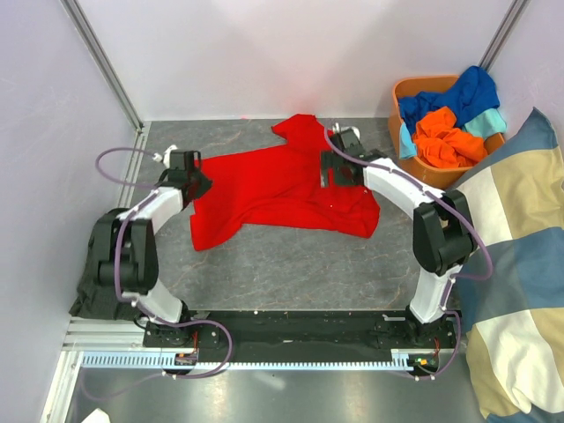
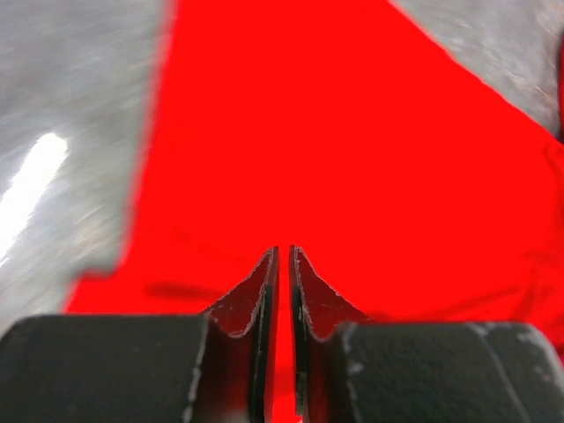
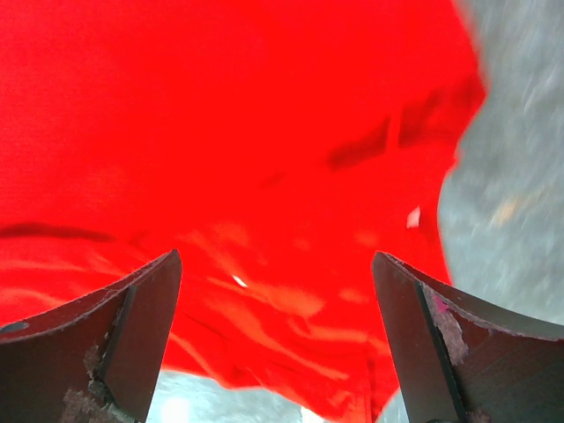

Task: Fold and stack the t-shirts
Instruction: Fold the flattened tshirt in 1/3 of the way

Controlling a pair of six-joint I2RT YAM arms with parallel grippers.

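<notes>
from above, the red t-shirt lies spread but rumpled across the middle of the grey bench, one sleeve pointing toward the top of the frame. the left jaws sit at the shirt's left edge, and the right jaws are over its upper right part. at the upper right an orange tub holds a royal blue t-shirt, an orange t-shirt and a light teal t-shirt in a heap. a blue-and-beige checked cushion fills the right edge. in the left wrist view, the left jaws are pressed nearly together at bottom centre, empty above the red t-shirt, with a thin strip of red showing between them. the cloth fans out toward the top of the frame, with bare bench at the left. in the right wrist view, the right jaws stand wide apart at the lower corners, holding nothing, above the wrinkled red t-shirt. grey bench shows at the right.
</notes>
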